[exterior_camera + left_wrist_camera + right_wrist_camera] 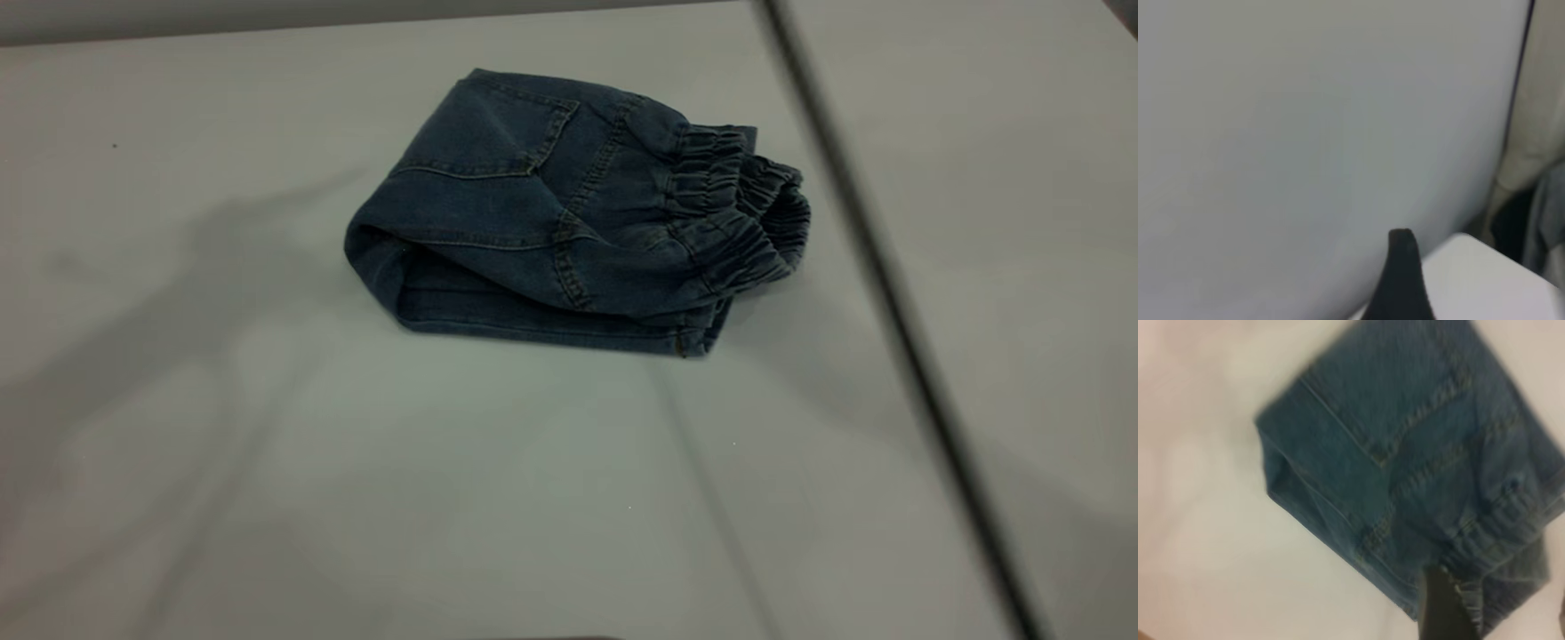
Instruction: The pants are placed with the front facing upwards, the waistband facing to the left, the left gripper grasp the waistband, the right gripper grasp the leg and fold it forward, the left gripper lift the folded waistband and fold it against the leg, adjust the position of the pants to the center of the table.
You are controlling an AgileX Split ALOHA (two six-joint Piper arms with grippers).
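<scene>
One pair of pants lies folded into a compact bundle on the table, toward the far side and a little right of the middle in the exterior view, its gathered waistband turned to the right, close to a dark cable that hangs in front of the camera. One patch pocket faces up on the top layer, and a flat hemmed layer shows underneath along the near edge. Neither arm appears in the exterior view; only their shadows fall on the white surface at left. One dark finger of the left gripper shows in its wrist view, over bare table and well away from the cloth; whether that claw is apart or together cannot be told. One dark finger of the right gripper shows in its own view, hovering just over the waistband end of the bundle, and its spread cannot be told either. Folding looks finished, with centring the likely remaining step. Denim of this kind would probably handle as soft, light and limp, with layers apt to slide apart if dragged; the thick ruched waistband or the stacked fold edge would likely give the firmest hold, pinching all layers together.
</scene>
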